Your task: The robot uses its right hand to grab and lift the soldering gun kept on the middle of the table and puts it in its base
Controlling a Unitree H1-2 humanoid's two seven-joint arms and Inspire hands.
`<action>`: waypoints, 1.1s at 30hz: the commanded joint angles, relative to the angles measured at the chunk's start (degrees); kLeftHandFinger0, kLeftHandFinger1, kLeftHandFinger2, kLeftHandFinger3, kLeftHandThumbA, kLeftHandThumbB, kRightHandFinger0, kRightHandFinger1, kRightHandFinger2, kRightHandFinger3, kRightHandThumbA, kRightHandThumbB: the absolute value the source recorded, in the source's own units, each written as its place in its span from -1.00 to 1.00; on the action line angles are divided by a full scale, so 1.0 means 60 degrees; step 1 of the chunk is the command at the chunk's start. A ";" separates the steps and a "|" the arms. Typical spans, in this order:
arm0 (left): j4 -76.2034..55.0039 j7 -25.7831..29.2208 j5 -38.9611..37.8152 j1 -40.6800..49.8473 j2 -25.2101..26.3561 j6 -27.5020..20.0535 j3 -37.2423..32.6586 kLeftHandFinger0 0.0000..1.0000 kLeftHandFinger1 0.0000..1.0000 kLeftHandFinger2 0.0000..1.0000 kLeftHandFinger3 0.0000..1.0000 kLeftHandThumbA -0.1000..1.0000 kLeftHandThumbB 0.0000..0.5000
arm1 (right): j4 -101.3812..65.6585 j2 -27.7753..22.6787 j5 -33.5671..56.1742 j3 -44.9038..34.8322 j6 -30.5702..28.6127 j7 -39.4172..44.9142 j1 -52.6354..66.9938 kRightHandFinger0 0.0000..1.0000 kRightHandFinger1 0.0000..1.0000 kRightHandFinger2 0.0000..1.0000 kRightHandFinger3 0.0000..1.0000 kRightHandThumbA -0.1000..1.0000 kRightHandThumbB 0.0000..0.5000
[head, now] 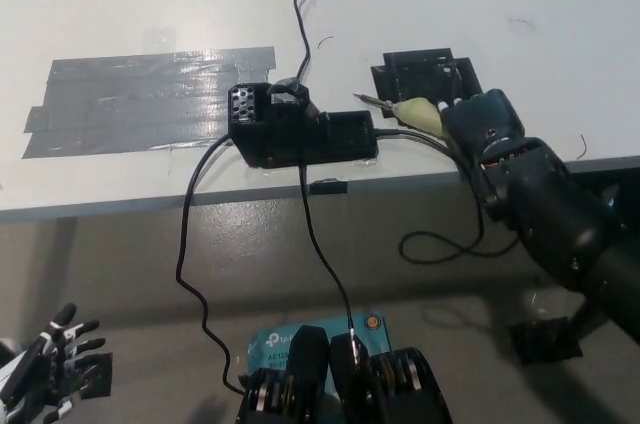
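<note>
Soldering gun (405, 110) gripped in right hand (485, 129), tip beside base (300, 129).

A soldering gun with a pale yellow-green grip and thin metal tip (405, 110) is held nearly level, tip pointing toward picture left, just right of its base. That black boxy plastic base (300, 130), perforated at its left end, sits at the white bench's front edge, black cords trailing from it.

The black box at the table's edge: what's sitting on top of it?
The black box carries a perforated block and a black loop where a thin black cable meets it. Whether anything sits inside is hidden.
</note>
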 commanded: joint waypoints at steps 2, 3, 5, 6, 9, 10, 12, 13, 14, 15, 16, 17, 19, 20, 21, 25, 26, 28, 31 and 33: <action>-0.0041 -0.0317 0.0130 -0.0163 0.0453 -0.0219 -0.0042 1.00 1.00 1.00 1.00 1.00 0.19 | 0.0365 -0.0306 0.0321 -0.0277 -0.0053 0.0312 0.1287 -0.72 0.15 0.47 0.87 -0.69 -1.00; -0.0136 -0.0316 0.0197 -0.0153 0.0492 -0.0161 -0.0092 1.00 1.00 1.00 1.00 1.00 0.19 | 0.0201 -0.0364 0.0396 -0.0447 -0.0188 0.0155 0.1303 -0.72 0.17 0.61 0.76 -0.82 -1.00; -0.0148 -0.0332 0.0192 -0.0136 0.0507 -0.0130 -0.0071 1.00 1.00 1.00 1.00 1.00 0.20 | 0.0126 -0.0350 0.0352 -0.0655 -0.0321 -0.0247 0.1364 -0.73 0.15 0.62 0.51 -0.78 -1.00; -0.0147 -0.0317 0.0245 -0.0126 0.0518 -0.0174 -0.0085 1.00 1.00 1.00 1.00 1.00 0.21 | -0.0071 -0.0401 0.0424 -0.0884 -0.0436 -0.0589 0.1381 -0.76 0.10 0.58 0.35 -0.72 -1.00; -0.0086 -0.0357 0.0312 -0.0145 0.0512 -0.0309 -0.0130 1.00 1.00 1.00 1.00 1.00 0.22 | -0.0257 -0.0435 0.0558 -0.1365 -0.0627 -0.1033 0.1419 -0.93 -0.05 0.48 0.03 -0.76 -1.00; -0.0069 -0.0352 0.0309 -0.0144 0.0496 -0.0285 -0.0126 0.98 1.00 1.00 1.00 1.00 0.25 | -0.0481 -0.0459 0.0734 -0.1719 -0.0748 -0.1437 0.1498 -0.93 -0.06 0.42 -0.18 -0.80 -1.00; -0.0073 -0.0329 0.0284 -0.0139 0.0462 -0.0233 -0.0091 0.97 1.00 1.00 1.00 1.00 0.25 | -0.0800 -0.0510 0.0738 -0.2095 -0.0896 -0.1989 0.1551 -0.97 -0.27 0.20 -0.23 -0.95 -1.00; -0.0057 -0.0346 0.0273 -0.0145 0.0457 -0.0236 -0.0085 0.98 1.00 1.00 1.00 1.00 0.25 | -0.0860 -0.0516 0.0667 -0.2190 -0.0933 -0.2149 0.1550 -1.00 -0.37 0.13 -0.23 -0.92 -1.00; -0.0109 -0.0336 0.0287 -0.0141 0.0466 -0.0151 -0.0091 0.99 1.00 1.00 1.00 1.00 0.17 | -0.1045 -0.0511 0.0762 -0.2489 -0.0974 -0.2526 0.1566 -1.00 -0.39 0.10 -0.29 -0.90 -1.00; -0.0105 -0.0345 0.0301 -0.0163 0.0492 -0.0129 -0.0085 1.00 1.00 1.00 1.00 1.00 0.14 | -0.1053 -0.0477 0.0799 -0.2706 -0.1146 -0.2987 0.1556 -1.00 -0.52 -0.02 -0.48 -0.94 -1.00; -0.0085 -0.0353 0.0317 -0.0168 0.0489 -0.0156 -0.0085 1.00 1.00 1.00 1.00 1.00 0.16 | -0.1022 -0.0475 0.0791 -0.2828 -0.1358 -0.3404 0.1566 -1.00 -0.51 0.05 -0.49 -1.00 -1.00; -0.0117 -0.0340 0.0336 -0.0158 0.0481 -0.0154 -0.0075 1.00 1.00 1.00 1.00 1.00 0.14 | -0.1075 -0.0484 0.0761 -0.2921 -0.1370 -0.3467 0.1522 -1.00 -0.43 0.12 -0.54 -1.00 -1.00; -0.0118 -0.0336 0.0349 -0.0130 0.0466 -0.0165 -0.0055 1.00 1.00 1.00 1.00 1.00 0.12 | -0.1101 -0.0551 0.0723 -0.3069 -0.1949 -0.4265 0.1465 -1.00 -0.50 0.07 -0.84 -1.00 -0.78; -0.0160 -0.0344 0.0335 -0.0114 0.0467 -0.0145 -0.0040 0.98 1.00 1.00 1.00 1.00 0.12 | -0.1339 -0.0571 0.0925 -0.3269 -0.1884 -0.3937 0.1412 -1.00 -0.55 0.07 -0.83 -1.00 -0.93; -0.0184 -0.0346 0.0329 -0.0062 0.0475 -0.0144 -0.0014 0.98 1.00 1.00 1.00 1.00 0.12 | -0.1337 -0.0537 0.0928 -0.3305 -0.1909 -0.3919 0.1414 -1.00 -0.53 0.14 -0.82 -1.00 -1.00; -0.0087 -0.0341 0.0410 -0.0130 0.0466 -0.0158 -0.0022 0.93 0.99 1.00 1.00 1.00 0.12 | -0.1475 -0.0536 0.1213 -0.3760 -0.2110 -0.3997 0.1289 -1.00 -0.69 0.00 -0.61 -1.00 -0.95; -0.0086 -0.0342 0.0437 -0.0130 0.0467 -0.0153 -0.0027 0.94 1.00 1.00 1.00 1.00 0.14 | -0.1490 -0.0575 0.1241 -0.3825 -0.2219 -0.4027 0.1254 -1.00 -0.70 0.00 -0.79 -1.00 -1.00; -0.0063 -0.0350 0.0437 -0.0102 0.0426 -0.0169 -0.0031 0.96 1.00 1.00 1.00 1.00 0.12 | -0.1627 -0.0600 0.1351 -0.4037 -0.2082 -0.3827 0.1157 -1.00 -0.64 0.07 -0.44 -1.00 -1.00; -0.0117 -0.0302 0.0388 -0.0027 0.0361 -0.0038 0.0031 0.91 0.97 1.00 1.00 1.00 0.13 | -0.1725 -0.0600 0.1534 -0.4247 -0.2370 -0.4024 0.1133 -1.00 -0.81 -0.16 0.00 -1.00 -1.00; -0.0009 -0.0306 0.0433 -0.0057 0.0347 -0.0126 0.0004 0.90 0.97 1.00 1.00 1.00 0.21 | -0.1878 -0.0600 0.1750 -0.4495 -0.2522 -0.4012 0.1088 -1.00 -0.81 -0.05 -0.72 -1.00 -1.00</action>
